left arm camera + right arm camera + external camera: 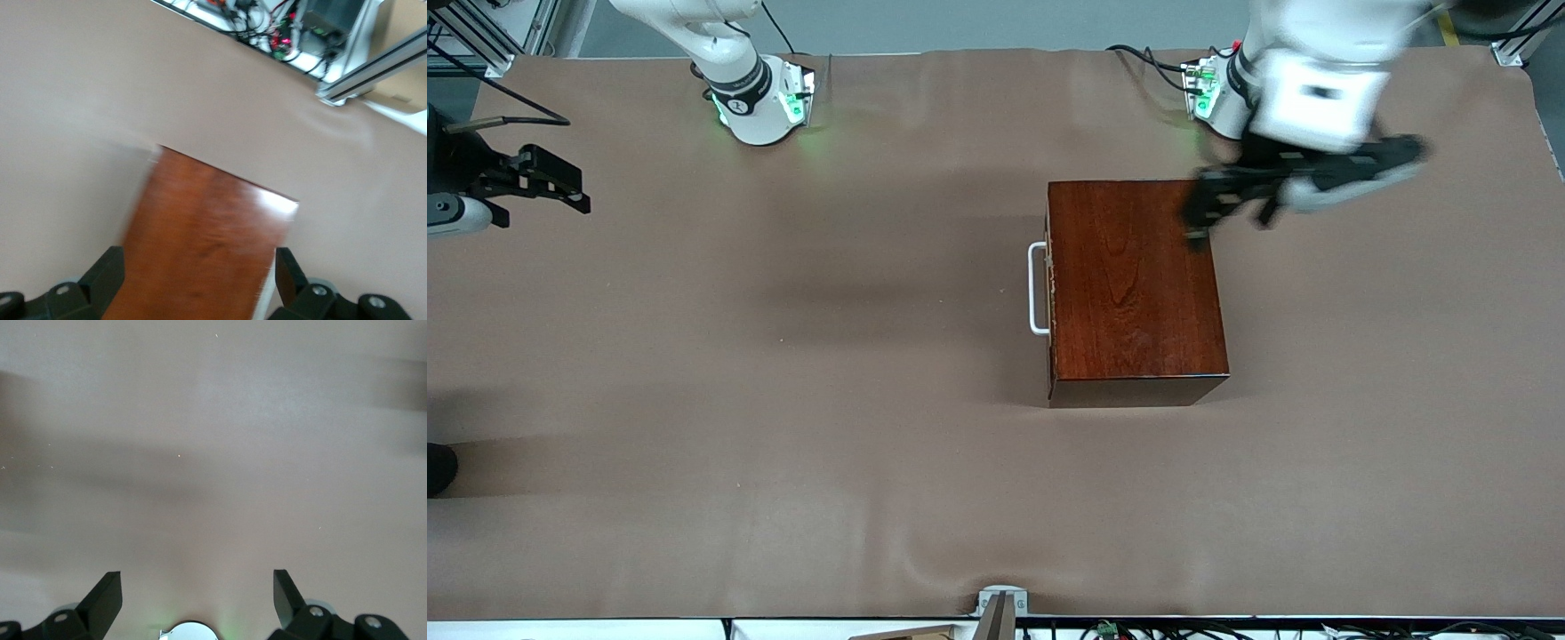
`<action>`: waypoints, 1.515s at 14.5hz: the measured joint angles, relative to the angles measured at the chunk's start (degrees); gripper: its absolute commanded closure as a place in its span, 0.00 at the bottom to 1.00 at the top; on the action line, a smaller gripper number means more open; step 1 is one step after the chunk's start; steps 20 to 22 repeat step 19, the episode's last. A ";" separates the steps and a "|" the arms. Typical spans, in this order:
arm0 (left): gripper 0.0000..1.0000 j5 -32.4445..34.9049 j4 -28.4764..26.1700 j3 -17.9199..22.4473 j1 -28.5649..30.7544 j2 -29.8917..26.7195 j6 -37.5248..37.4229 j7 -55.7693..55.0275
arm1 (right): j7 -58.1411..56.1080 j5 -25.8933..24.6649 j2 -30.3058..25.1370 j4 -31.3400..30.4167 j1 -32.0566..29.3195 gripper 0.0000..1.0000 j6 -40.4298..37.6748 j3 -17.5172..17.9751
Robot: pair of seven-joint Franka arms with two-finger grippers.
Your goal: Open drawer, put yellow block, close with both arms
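The drawer point(1049, 289) sat shut in its dark wooden box point(1134, 284), white handle point(1037, 289) untouched, and I saw no yellow block anywhere. The left gripper point(1205, 213) hung over the box's corner, jaws spread; the right gripper point(543, 191) waited, spread, at its table end

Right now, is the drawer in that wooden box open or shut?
Shut. The drawer sits flush in the wooden box, no tray showing, only its white handle sticking out. The left gripper is over the box's corner.
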 measured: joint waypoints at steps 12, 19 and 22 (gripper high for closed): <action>0.00 -0.96 0.18 -10.20 25.46 -1.14 -9.82 35.30 | 0.00 0.02 -0.01 -0.07 -0.01 0.00 -0.02 0.20; 0.00 -0.96 0.10 -16.41 31.20 -2.57 -13.90 38.36 | 0.00 0.02 -0.01 -0.07 -0.01 0.00 -0.02 0.29; 0.00 -0.96 0.10 -16.41 31.20 -2.57 -13.90 38.36 | 0.00 0.02 -0.01 -0.07 -0.01 0.00 -0.02 0.29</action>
